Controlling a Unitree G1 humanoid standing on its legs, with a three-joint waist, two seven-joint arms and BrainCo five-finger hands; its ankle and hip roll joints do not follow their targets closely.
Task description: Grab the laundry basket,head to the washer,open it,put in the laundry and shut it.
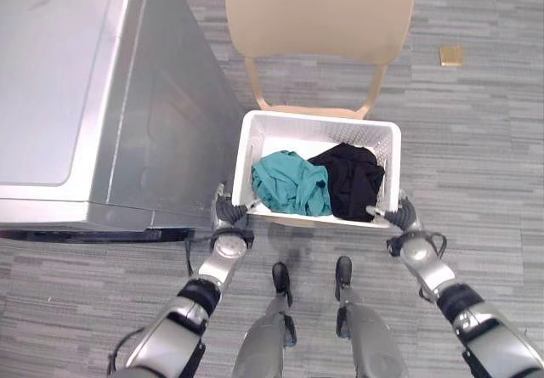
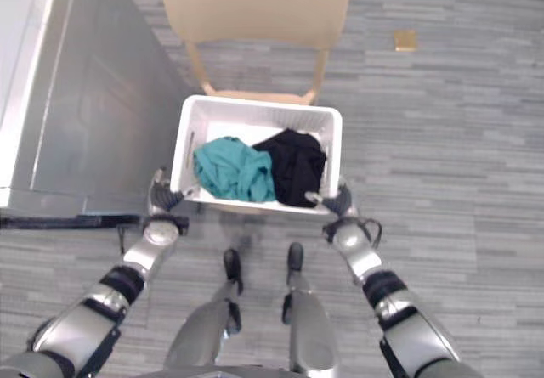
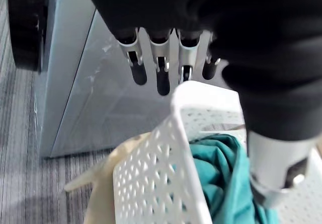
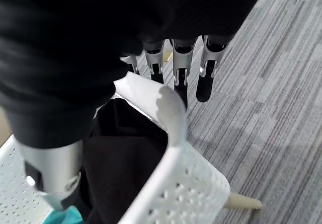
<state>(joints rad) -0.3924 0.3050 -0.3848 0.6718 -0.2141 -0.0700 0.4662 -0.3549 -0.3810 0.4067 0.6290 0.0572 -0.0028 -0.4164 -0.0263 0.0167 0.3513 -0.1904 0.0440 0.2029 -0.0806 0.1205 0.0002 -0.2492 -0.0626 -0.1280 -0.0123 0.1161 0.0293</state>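
Observation:
A white perforated laundry basket (image 1: 319, 121) rests on the seat of a tan chair (image 1: 319, 13). Inside lie a teal garment (image 1: 291, 183) and a black garment (image 1: 353, 178). My left hand (image 1: 228, 217) is at the basket's near left corner and my right hand (image 1: 406, 218) at its near right corner. In the left wrist view the fingers (image 3: 158, 63) run straight down the outside of the wall (image 3: 161, 183) while the thumb (image 3: 274, 173) hangs inside over the teal garment. The right wrist view shows the same: fingers (image 4: 181, 68) outside, thumb (image 4: 53, 173) inside above the black garment (image 4: 126, 153).
A grey washer (image 1: 68, 98) stands close on the left, its side almost against the basket. A small tan square (image 1: 451, 54) lies on the grey carpet at the far right. Open floor stretches to the right of the chair.

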